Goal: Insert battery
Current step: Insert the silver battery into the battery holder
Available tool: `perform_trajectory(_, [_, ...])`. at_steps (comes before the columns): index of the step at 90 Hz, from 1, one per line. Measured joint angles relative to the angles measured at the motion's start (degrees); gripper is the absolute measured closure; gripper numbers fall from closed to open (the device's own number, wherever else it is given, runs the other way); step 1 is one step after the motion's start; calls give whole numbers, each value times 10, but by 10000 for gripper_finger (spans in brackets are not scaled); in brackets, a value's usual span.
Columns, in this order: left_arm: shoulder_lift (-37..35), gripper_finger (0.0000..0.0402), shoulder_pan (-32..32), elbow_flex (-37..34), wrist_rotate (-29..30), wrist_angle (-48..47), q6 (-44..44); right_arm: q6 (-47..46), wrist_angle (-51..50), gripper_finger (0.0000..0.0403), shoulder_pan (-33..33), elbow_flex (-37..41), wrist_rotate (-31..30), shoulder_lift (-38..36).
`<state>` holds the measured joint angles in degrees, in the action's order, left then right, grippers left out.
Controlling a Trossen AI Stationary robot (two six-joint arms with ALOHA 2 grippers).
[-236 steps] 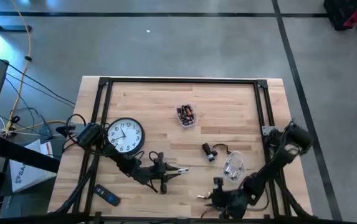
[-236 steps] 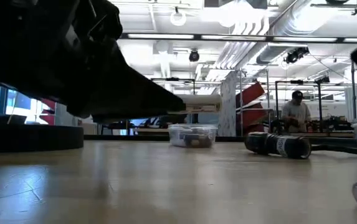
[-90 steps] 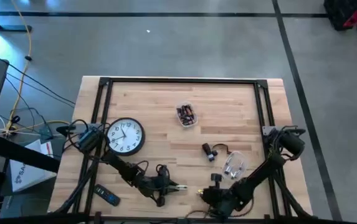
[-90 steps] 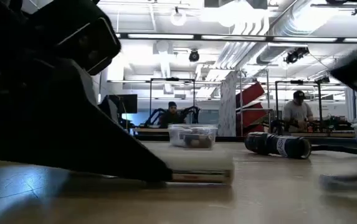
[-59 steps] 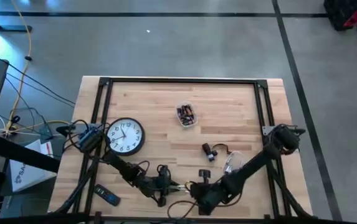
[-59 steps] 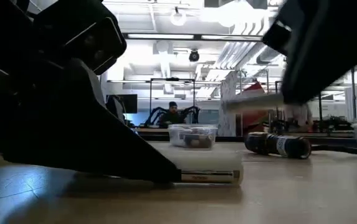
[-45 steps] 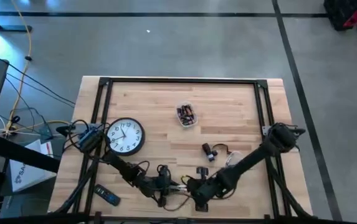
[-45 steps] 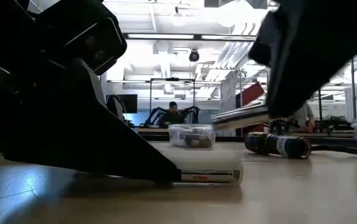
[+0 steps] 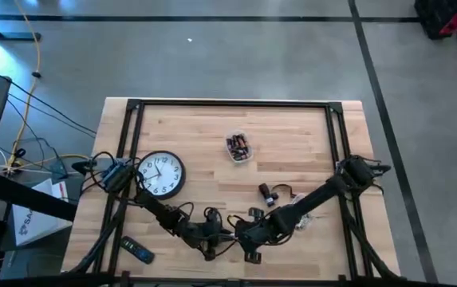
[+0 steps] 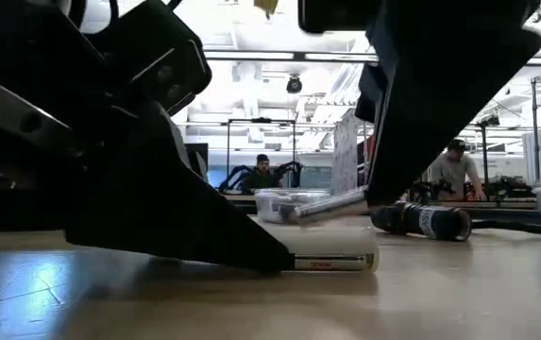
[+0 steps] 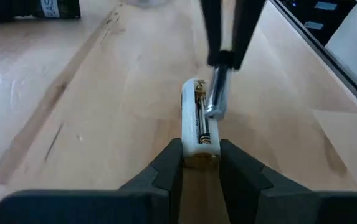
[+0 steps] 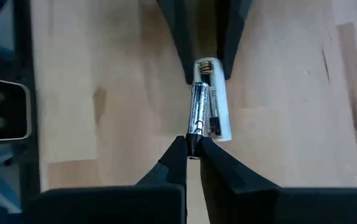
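R tool (image 12: 192, 151) holds battery (image 12: 198, 110) over holder (image 11: 198, 124) in L tool (image 11: 199, 163)

A pale wooden table (image 9: 292, 135) with visible grain and a smooth, slightly glossy finish is seen. A white plastic battery holder (image 11: 196, 127) with brass-coloured metal springs is shown. A shiny metallic battery (image 12: 198, 111) is seen. The left gripper (image 11: 198, 163) and right gripper (image 12: 193, 151) are finished in matt dark plastic.

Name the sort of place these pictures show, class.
Probably a robotics lab or workshop: bare concrete floor, exposed ceiling ducts, and people seated at benches beyond the wooden table.
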<state>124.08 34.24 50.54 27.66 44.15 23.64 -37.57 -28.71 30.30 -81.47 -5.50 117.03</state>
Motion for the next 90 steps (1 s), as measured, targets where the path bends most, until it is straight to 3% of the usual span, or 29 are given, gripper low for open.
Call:
perform_trajectory(57, [1, 337, -2, 0, -2, 4, -23, 1, 2, 402, -11, 0, 3, 0])
perform_trajectory(90, [1, 337, -2, 0, -2, 6, -18, 4, 11, 349, -12, 0, 8, 0])
